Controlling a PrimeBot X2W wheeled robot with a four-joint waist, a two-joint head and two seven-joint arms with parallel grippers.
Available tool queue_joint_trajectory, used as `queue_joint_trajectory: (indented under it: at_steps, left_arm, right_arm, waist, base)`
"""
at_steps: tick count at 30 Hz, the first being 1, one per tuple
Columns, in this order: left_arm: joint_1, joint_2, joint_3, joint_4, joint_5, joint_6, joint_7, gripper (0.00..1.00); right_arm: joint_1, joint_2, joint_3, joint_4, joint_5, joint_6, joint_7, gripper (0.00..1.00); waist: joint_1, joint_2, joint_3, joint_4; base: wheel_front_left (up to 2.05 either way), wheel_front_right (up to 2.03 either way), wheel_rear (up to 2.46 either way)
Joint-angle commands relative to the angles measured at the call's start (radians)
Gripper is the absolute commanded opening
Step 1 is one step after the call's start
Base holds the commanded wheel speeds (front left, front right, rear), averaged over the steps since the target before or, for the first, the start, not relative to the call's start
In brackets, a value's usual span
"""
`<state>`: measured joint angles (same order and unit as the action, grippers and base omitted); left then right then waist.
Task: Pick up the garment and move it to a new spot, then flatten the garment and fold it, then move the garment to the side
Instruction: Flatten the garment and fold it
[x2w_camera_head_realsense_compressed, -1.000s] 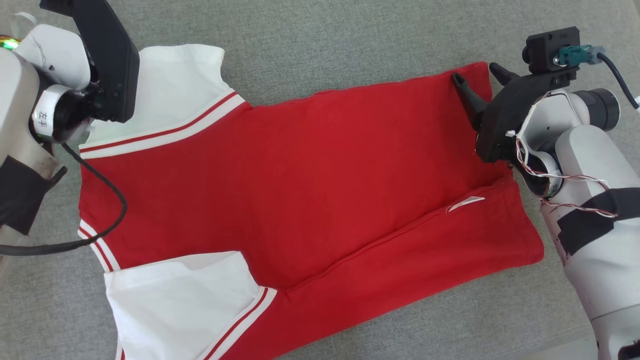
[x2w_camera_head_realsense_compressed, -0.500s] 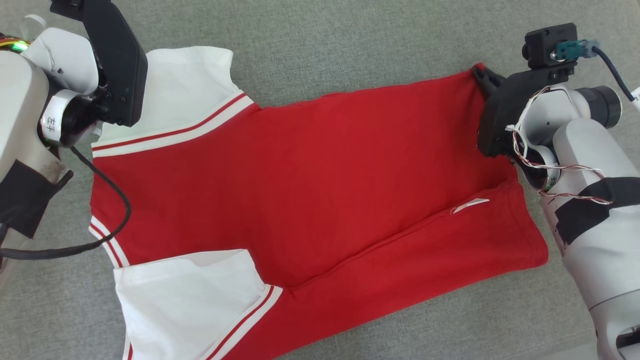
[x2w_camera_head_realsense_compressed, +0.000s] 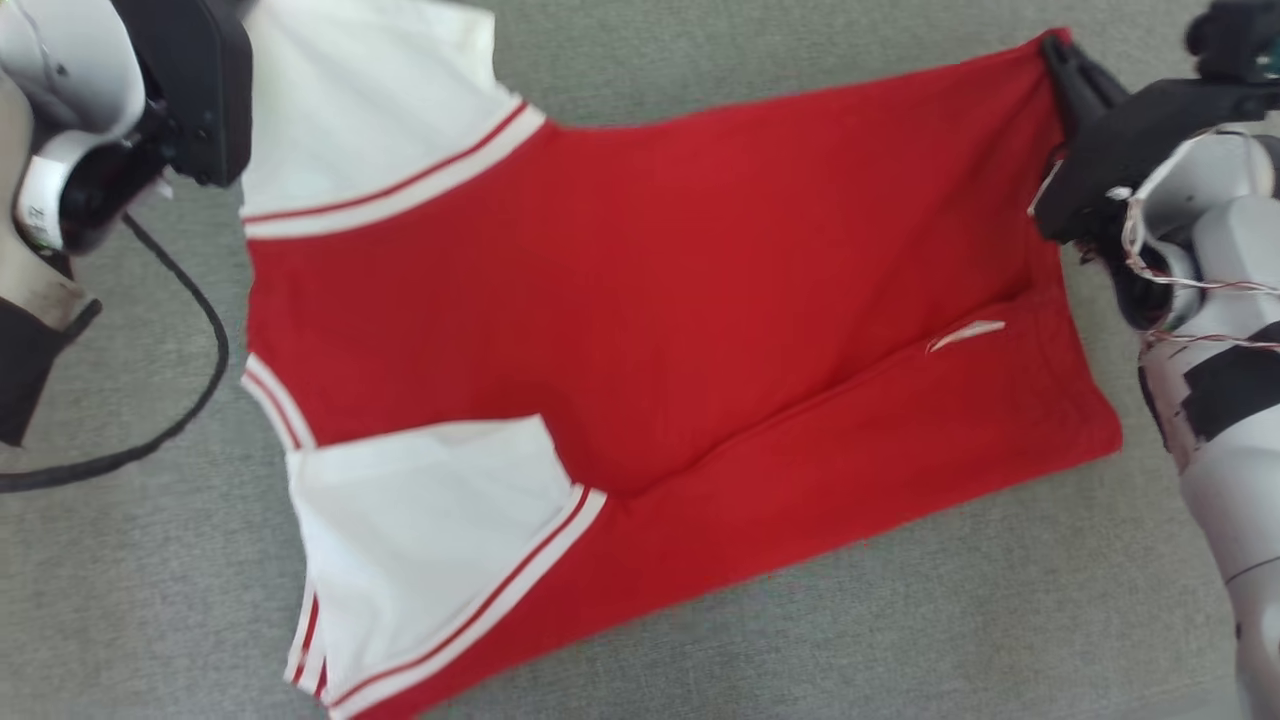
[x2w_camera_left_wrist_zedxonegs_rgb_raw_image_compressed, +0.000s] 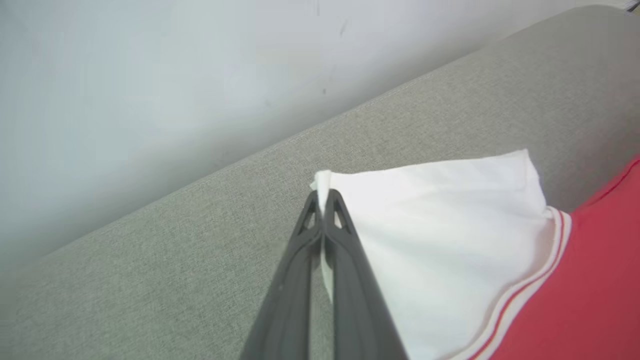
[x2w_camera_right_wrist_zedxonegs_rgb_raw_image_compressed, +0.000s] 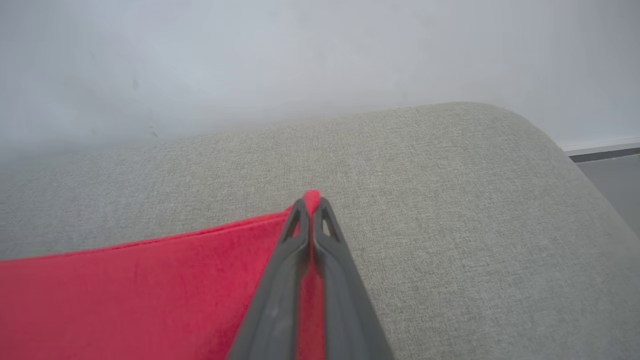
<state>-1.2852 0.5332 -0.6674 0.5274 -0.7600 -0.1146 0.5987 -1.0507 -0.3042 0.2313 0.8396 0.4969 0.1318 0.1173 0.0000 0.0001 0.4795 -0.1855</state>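
The red garment (x2w_camera_head_realsense_compressed: 650, 300) lies spread on the grey cushion (x2w_camera_head_realsense_compressed: 900, 620). The left gripper (x2w_camera_left_wrist_zedxonegs_rgb_raw_image_compressed: 324, 196) is pinched tight on its white sleeve corner, the right gripper (x2w_camera_right_wrist_zedxonegs_rgb_raw_image_compressed: 311, 204) on a red hem corner. The head view's top edge crops that sleeve.

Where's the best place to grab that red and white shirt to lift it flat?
Take the shirt by its two far corners: the white sleeve tip and the red hem corner. They are thin free edges at opposite ends, so probably come in low from the robot's side, along the cloth. The jaws are pinched shut on both.
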Motion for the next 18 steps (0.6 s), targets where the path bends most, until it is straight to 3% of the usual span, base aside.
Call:
queue_joint_trajectory:
  at_steps: [1,7,14,18]
  left_arm:
    - [-0.014,0.009,0.008,-0.003,-0.019,-0.005,-0.026,0.00]
    - [0.027,0.025,0.026,-0.049,-0.080,-0.015,-0.092,0.00]
    - [0.145,0.073,0.027,-0.221,-0.148,-0.015,-0.136,0.00]
    - [0.275,0.118,0.042,-0.359,-0.188,0.025,-0.143,0.00]
  right_arm:
    - [-0.006,-0.019,-0.001,0.007,0.026,-0.002,-0.010,0.00]
    - [0.038,-0.068,0.023,0.003,0.112,-0.002,-0.036,0.00]
    - [0.128,-0.122,0.056,-0.044,0.210,-0.002,-0.067,0.00]
    - [0.214,-0.170,0.086,-0.112,0.270,-0.002,-0.096,0.00]
  waist:
    - [0.0000,-0.0001,-0.008,0.012]
    - [0.0000,-0.0001,-0.028,0.035]
    - [0.0000,-0.0001,-0.063,0.067]
    - [0.0000,-0.0001,-0.087,0.090]
  base:
    - [0.00,0.00,0.00]
    - [0.00,0.00,0.00]
    - [0.00,0.00,0.00]
    - [0.00,0.00,0.00]
